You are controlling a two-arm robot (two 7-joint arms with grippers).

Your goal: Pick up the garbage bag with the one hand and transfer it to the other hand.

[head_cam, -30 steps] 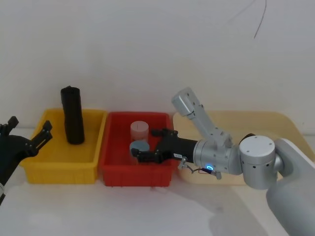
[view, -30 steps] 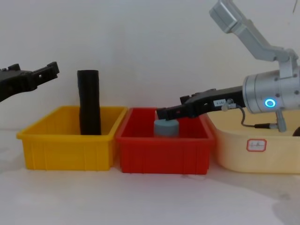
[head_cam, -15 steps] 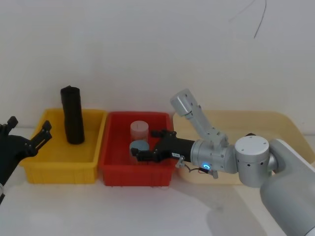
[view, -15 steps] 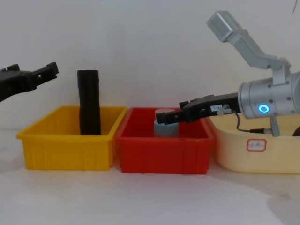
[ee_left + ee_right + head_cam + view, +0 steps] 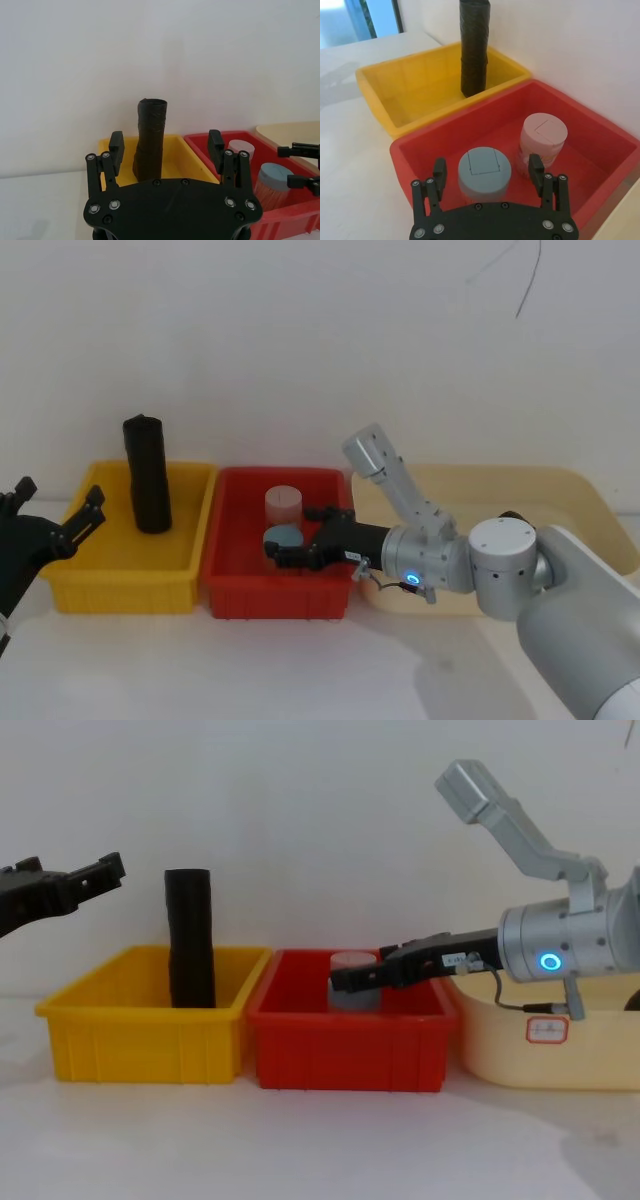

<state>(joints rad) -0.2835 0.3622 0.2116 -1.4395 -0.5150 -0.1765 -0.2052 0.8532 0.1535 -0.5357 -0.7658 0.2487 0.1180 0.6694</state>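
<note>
**Fingers spread over the red bin, bag untouched**

Fingers [image 5: 439,172] of the right gripper [image 5: 300,537] are spread apart and hold nothing, straddling a blue-capped jar [image 5: 484,173] in the red bin [image 5: 222,595]. Over the last second this gripper, the one with the silver wrist and ring light, has dipped lower and slid further toward the bin's left wall. That carries it closer to the garbage bag [image 5: 148,474], though it hasn't reached it.

The bag stands upright near the middle of the yellow bin [image 5: 120,592], leaning slightly. The left gripper [image 5: 55,525], also spread and empty, hangs outside that bin's front-left corner, unmoved.

Between the right gripper and the bag rise the two touching bin walls; the fingers sit at about rim height, so I judge they must lift before crossing. A pink-capped jar [image 5: 543,133] stands just behind the blue one. Above both bins the space is open.
</note>
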